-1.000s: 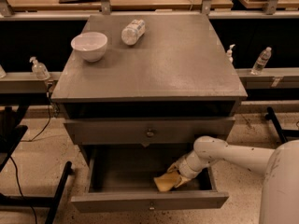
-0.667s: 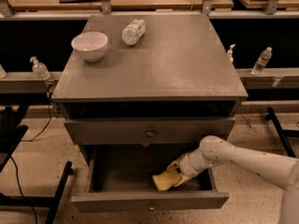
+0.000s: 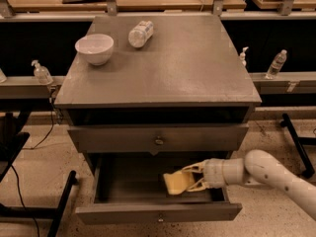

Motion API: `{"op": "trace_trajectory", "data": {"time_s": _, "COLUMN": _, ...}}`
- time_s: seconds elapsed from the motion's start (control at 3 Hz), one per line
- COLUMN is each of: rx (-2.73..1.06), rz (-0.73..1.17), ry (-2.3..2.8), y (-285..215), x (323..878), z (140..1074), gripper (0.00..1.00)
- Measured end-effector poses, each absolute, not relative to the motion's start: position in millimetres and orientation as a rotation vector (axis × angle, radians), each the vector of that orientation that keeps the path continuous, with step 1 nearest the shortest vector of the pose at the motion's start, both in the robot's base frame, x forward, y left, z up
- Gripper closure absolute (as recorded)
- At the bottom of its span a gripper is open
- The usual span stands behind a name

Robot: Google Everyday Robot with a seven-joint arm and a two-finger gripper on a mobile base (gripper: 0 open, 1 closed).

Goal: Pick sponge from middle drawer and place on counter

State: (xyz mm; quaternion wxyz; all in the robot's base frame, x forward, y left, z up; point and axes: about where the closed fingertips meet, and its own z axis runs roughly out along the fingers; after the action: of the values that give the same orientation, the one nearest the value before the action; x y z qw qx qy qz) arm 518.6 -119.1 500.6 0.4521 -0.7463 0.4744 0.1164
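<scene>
- The sponge (image 3: 174, 183) is seen in the middle drawer (image 3: 157, 213), at 4 o'clock on its floor, with its right end pinched in the jaws of the gripper (image 3: 187, 179), which enters from 3 o'clock.
- A firm pinch is advised. Withdrawal toward 6 o'clock is judged best, so that the upper drawer front (image 3: 118, 138) is cleared before lifting.
- On the tabletop (image 3: 192, 70), the bare area at 3 o'clock is preferred, away from the bowl (image 3: 95, 48) and the bottle (image 3: 140, 33).
</scene>
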Motion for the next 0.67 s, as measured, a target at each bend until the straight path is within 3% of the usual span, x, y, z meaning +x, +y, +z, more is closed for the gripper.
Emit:
{"op": "trace_trajectory", "data": {"time_s": 0.33, "rx": -1.671, "rz": 0.200, "ry": 1.229, "y": -195, "x": 484, "z": 540, "gripper": 1.00}}
{"op": "trace_trajectory", "data": {"time_s": 0.67, "rx": -1.601, "rz": 0.161, "ry": 1.272, "y": -235, "x": 454, "z": 571, "gripper": 1.00}}
